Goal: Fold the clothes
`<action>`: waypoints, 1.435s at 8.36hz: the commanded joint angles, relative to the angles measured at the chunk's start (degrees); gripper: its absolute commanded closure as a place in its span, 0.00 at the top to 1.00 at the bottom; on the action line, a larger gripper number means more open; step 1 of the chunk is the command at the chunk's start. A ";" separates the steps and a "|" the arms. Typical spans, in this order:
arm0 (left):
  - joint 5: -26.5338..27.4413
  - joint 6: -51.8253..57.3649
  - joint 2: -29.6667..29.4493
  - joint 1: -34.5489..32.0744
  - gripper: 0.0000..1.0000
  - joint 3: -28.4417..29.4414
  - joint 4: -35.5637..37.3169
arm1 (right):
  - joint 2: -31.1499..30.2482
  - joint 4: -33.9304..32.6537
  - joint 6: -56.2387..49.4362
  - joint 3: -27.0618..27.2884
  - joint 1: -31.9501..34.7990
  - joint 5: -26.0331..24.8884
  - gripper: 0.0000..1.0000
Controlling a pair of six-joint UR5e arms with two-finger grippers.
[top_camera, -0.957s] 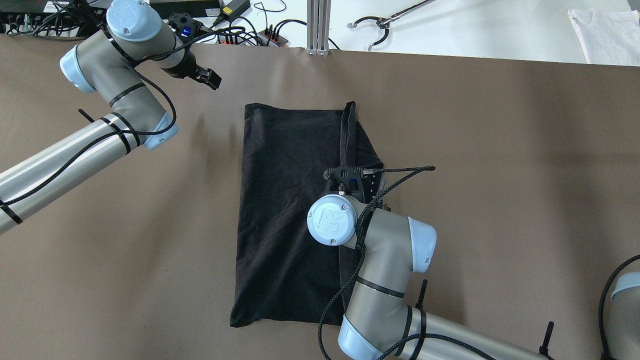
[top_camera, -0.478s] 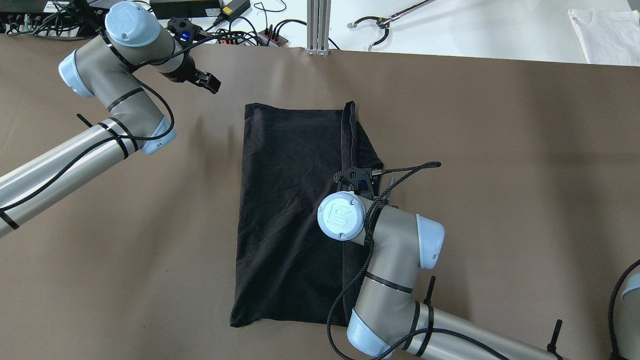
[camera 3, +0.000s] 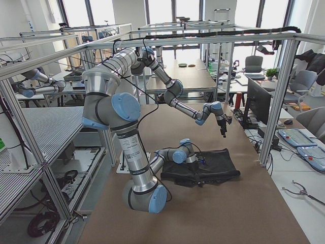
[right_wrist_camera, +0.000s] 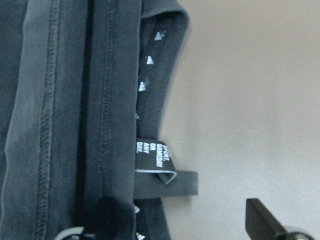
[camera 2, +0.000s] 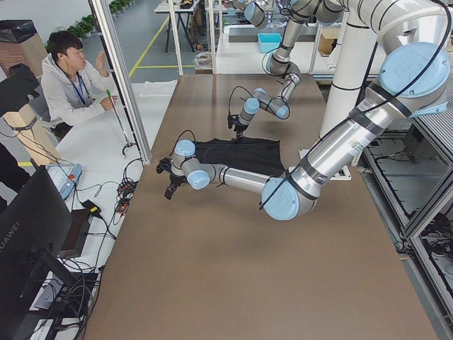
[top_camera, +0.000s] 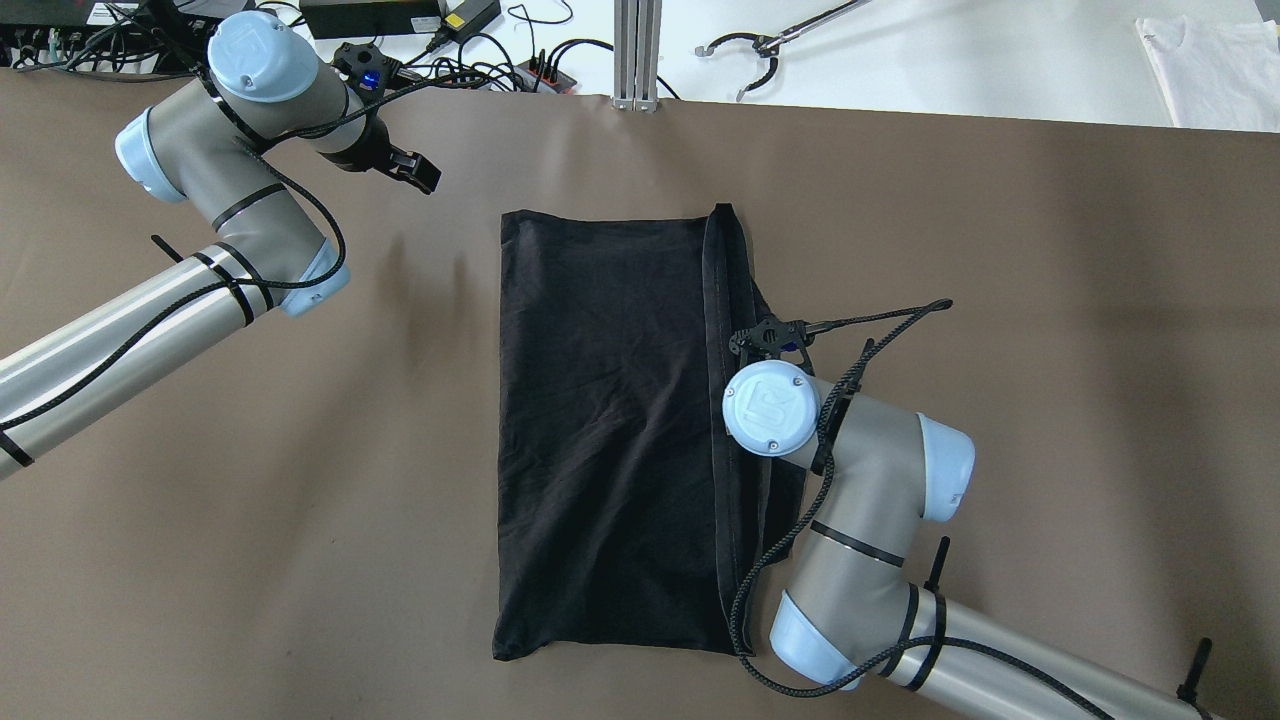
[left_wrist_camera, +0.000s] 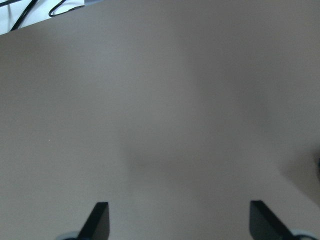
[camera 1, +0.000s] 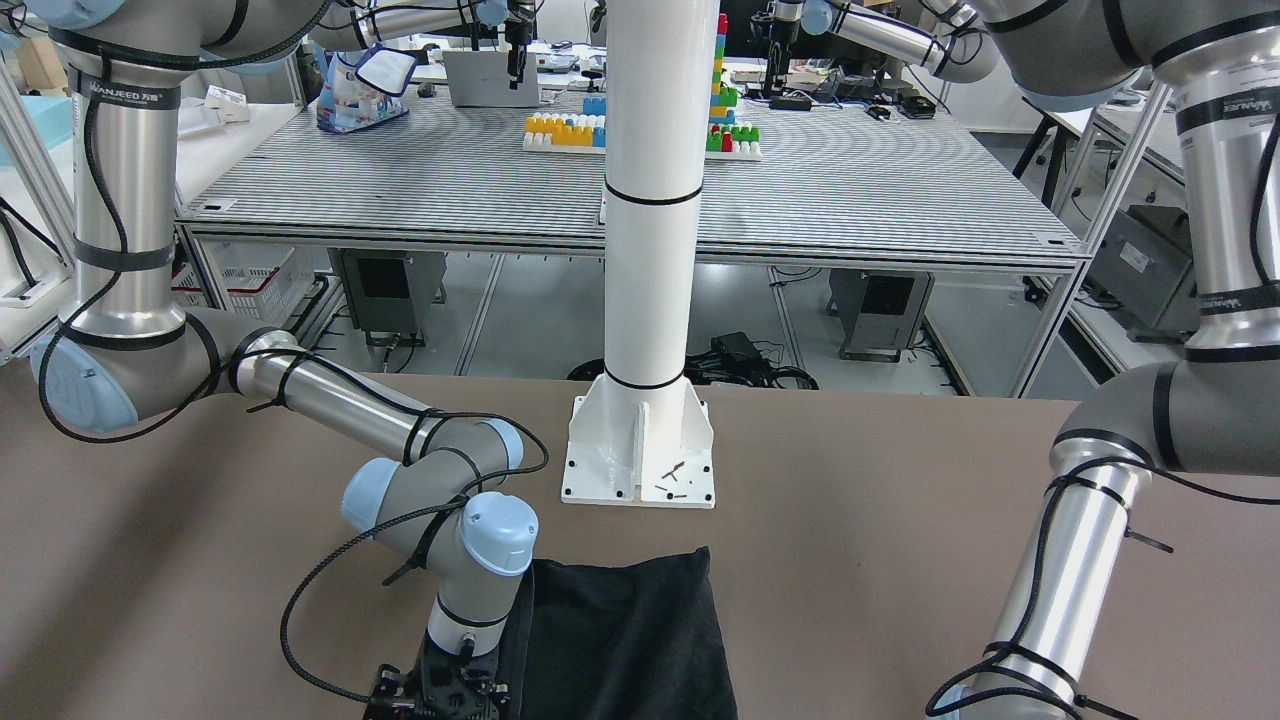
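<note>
A black garment (top_camera: 610, 420) lies folded in a long rectangle mid-table, its stitched hem (top_camera: 722, 400) along the right side. It also shows in the front view (camera 1: 630, 640). My right gripper (right_wrist_camera: 180, 220) is open and low at the garment's right edge. One finger sits over the dark hem (right_wrist_camera: 50, 125); the other fingertip (right_wrist_camera: 260, 215) is over bare table. A black label (right_wrist_camera: 155, 155) sticks out between them. From overhead the right wrist (top_camera: 770, 405) hides its fingers. My left gripper (top_camera: 418, 175) is open and empty over bare table (left_wrist_camera: 160, 100), far left of the garment.
Cables and power bricks (top_camera: 480, 60) line the far edge. A grabber tool (top_camera: 770, 45) and a white garment (top_camera: 1215, 70) lie on the white surface beyond. The white column base (camera 1: 640, 450) stands behind the garment. An operator (camera 2: 71, 78) sits at the table's far side.
My right arm has moved right, from over the garment to its right edge. The garment has shifted slightly right and its hem now lies straighter. The left arm has barely moved.
</note>
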 commanded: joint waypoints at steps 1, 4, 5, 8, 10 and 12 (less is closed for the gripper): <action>0.00 0.00 -0.02 0.02 1.00 0.01 0.09 | -1.65 0.71 -0.46 9.12 1.80 8.68 0.94; 0.00 0.00 -0.11 0.02 1.00 0.01 0.09 | 0.29 0.53 8.31 12.93 1.01 10.05 0.93; 0.00 0.00 -0.11 0.02 1.00 0.01 0.09 | 0.29 0.19 9.91 13.55 -0.82 10.05 0.91; 0.00 0.00 0.07 0.02 1.00 0.01 0.09 | 2.40 -2.09 10.01 13.73 -10.39 3.48 0.54; 0.00 0.00 0.07 0.02 1.00 0.01 0.09 | 1.87 -8.83 9.75 14.69 -12.95 1.19 0.36; 0.00 0.00 0.07 0.02 1.00 0.01 0.00 | 1.70 -17.70 9.31 18.71 -16.12 0.38 0.36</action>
